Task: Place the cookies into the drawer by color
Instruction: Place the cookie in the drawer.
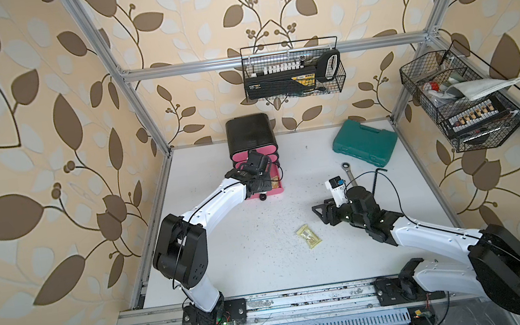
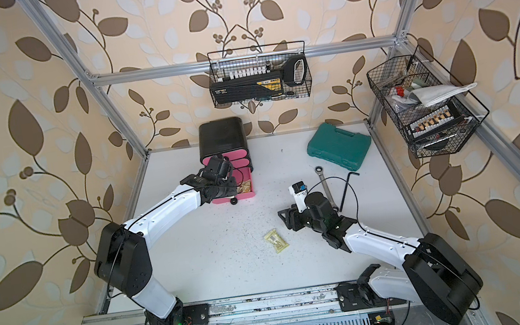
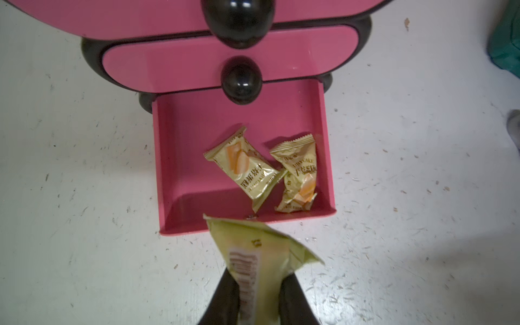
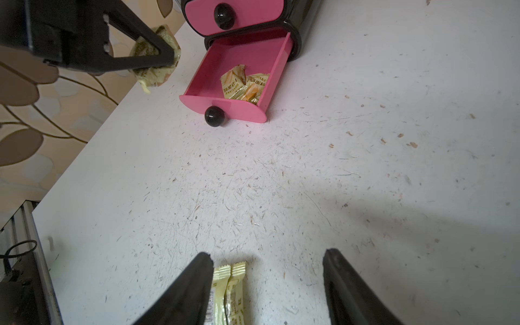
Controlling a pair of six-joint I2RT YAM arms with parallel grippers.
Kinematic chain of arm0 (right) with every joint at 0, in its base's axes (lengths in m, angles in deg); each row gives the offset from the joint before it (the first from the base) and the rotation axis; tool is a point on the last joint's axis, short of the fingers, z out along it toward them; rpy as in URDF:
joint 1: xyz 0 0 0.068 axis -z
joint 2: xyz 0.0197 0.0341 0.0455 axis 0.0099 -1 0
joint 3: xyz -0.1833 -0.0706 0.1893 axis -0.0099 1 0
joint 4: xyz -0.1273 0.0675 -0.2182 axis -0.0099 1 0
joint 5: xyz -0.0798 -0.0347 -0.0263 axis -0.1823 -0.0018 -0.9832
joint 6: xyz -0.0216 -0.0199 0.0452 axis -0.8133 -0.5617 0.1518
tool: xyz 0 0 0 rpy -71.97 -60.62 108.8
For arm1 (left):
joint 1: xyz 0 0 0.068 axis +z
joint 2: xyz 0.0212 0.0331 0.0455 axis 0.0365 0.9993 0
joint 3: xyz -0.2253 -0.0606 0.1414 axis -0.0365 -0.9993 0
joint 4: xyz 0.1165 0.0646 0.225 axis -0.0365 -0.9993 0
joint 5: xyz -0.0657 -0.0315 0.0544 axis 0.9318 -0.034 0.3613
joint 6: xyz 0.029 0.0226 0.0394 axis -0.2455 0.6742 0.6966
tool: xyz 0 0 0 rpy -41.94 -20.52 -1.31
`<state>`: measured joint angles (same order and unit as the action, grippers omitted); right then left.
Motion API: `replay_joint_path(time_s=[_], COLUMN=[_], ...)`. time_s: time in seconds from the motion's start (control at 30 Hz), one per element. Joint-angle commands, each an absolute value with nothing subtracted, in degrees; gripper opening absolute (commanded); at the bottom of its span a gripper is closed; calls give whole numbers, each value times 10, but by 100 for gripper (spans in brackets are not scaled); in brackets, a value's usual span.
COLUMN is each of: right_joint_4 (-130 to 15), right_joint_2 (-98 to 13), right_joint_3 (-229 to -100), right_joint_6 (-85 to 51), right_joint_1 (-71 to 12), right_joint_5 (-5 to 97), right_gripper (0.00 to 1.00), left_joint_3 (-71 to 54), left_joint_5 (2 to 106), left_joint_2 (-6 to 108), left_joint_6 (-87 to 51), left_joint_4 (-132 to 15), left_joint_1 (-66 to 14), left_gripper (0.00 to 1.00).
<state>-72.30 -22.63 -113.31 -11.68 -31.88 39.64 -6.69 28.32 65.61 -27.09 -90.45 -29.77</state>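
The drawer cabinet (image 1: 249,133) (image 2: 221,137) stands at the back of the table, black with pink fronts. Its bottom drawer (image 3: 194,146) (image 4: 225,53) is pulled out, and two gold-yellow cookies (image 3: 244,166) (image 3: 298,171) (image 4: 242,83) lie inside. My left gripper (image 3: 259,281) (image 1: 260,187) is shut on a pale yellow cookie (image 3: 253,253) (image 4: 152,64), held above the open drawer's front edge. One more pale yellow cookie lies mid-table. My right gripper (image 4: 267,254) (image 1: 322,213) hangs open above the table near it.
A teal tool case (image 1: 364,141) lies at the back right. A ratchet wrench (image 1: 348,173) and a black hex key (image 1: 375,181) lie behind the right arm. Wire baskets (image 1: 292,72) (image 1: 460,100) hang on the frame above the table.
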Motion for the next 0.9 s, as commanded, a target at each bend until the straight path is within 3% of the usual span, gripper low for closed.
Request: replay_joint_path(time_s=[0.0, 0.47, 0.87], right_joint_4=[-734, -735, -738], right_joint_2=[-230, -230, -234], right_joint_3=[-1140, -1140, -1140], right_joint_6=[-112, -110, -108], right_joint_1=[-316, -316, -316], right_joint_5=[402, 403, 408], right_gripper=[65, 65, 65], left_joint_3=[-29, 21, 20], left_joint_5=[285, 355, 331], left_joint_2=[680, 795, 808], left_joint_6=[-245, -241, -245], left_joint_4=[-898, -869, -863], left_joint_1=[-281, -206, -198], left_gripper=[20, 22, 37])
